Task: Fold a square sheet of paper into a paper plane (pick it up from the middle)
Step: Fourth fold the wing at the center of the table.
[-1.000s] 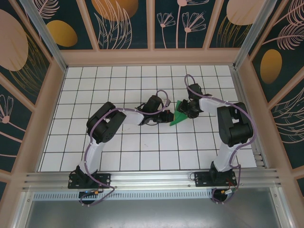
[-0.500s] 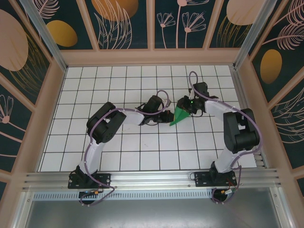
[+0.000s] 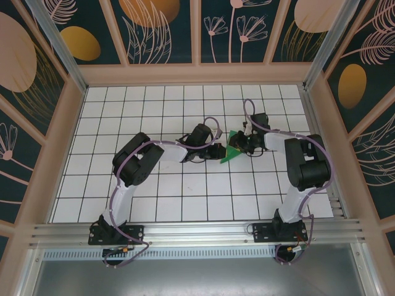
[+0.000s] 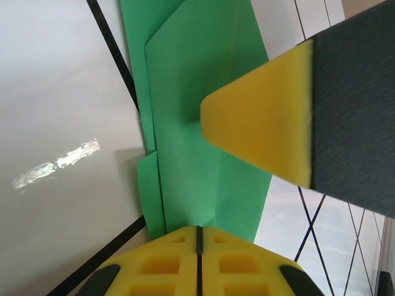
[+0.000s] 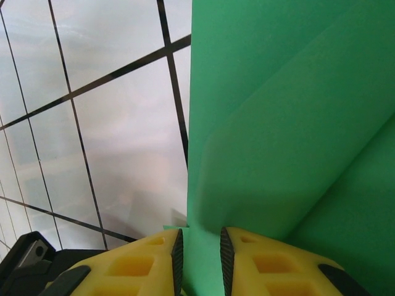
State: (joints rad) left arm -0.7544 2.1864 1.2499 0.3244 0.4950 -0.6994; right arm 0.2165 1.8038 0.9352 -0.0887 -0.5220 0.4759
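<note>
The square sheet of paper [image 3: 228,154] is bright green and folded into a slim pointed shape like a paper plane, lying on the tiled table between my grippers. My left gripper [image 3: 217,152] is at its left end. In the left wrist view this gripper [image 4: 199,229] is shut, with the layered paper [image 4: 197,74] running in under the seam of its tips. My right gripper [image 3: 237,144] is on the paper's right side. In the right wrist view its jaws [image 5: 199,237] stand narrowly apart with the green paper beneath them. One right finger [image 4: 259,117] presses on the paper.
White table with a black grid [image 3: 185,191], walled by a wooden frame with patterned panels [image 3: 197,31]. An aluminium rail [image 3: 197,231] runs along the near edge by the arm bases. Both forearms meet near the table's middle.
My right gripper has moved left and slightly nearer onto the paper, and its jaws have narrowed. The left gripper has stayed still and shut.
</note>
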